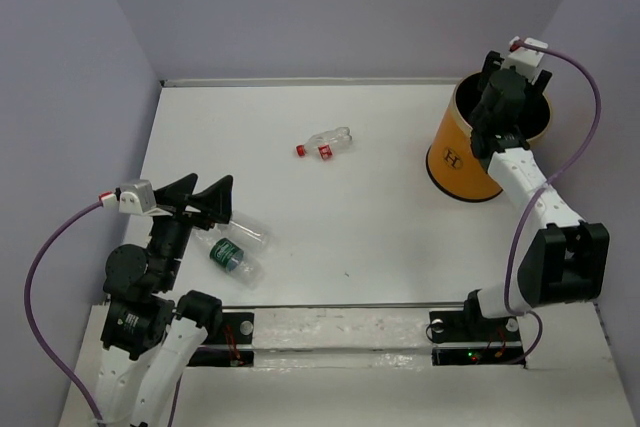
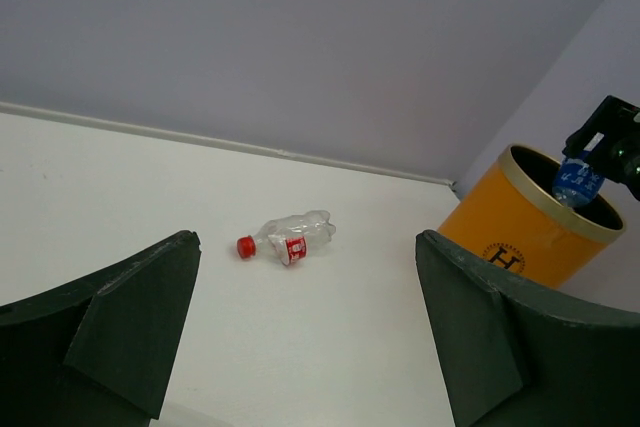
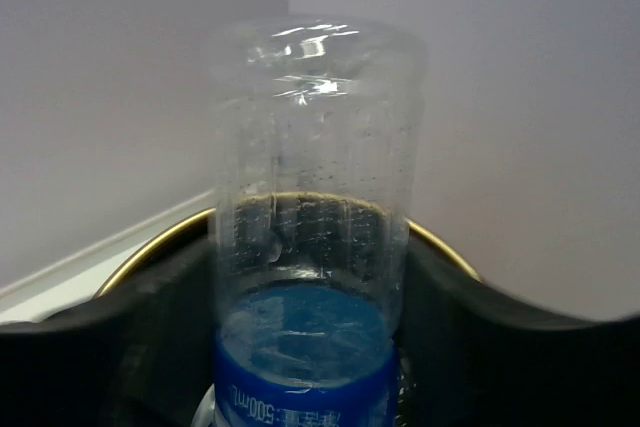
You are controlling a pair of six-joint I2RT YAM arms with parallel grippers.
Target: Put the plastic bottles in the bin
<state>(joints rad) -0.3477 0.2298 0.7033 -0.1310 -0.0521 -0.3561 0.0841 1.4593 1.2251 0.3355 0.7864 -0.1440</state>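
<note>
My right gripper (image 1: 500,112) hangs over the mouth of the orange bin (image 1: 462,162), shut on a clear plastic bottle with a blue label (image 3: 315,197). Both dark fingers (image 3: 120,347) press against the bottle's sides, and the bin's gold rim (image 3: 150,247) shows behind it. The left wrist view shows that bottle (image 2: 575,182) just above the bin (image 2: 520,237). A red-capped bottle with a red label (image 1: 335,138) lies on the table's middle. A green-labelled bottle (image 1: 228,255) and a clear one (image 1: 247,232) lie by my left gripper (image 1: 208,187), which is open and holds nothing.
The white table (image 1: 380,217) is walled by lilac panels at the back and both sides. The bin stands in the far right corner. Purple cables loop from both wrists. The red-capped bottle (image 2: 290,237) lies ahead of the left gripper's fingers (image 2: 130,307).
</note>
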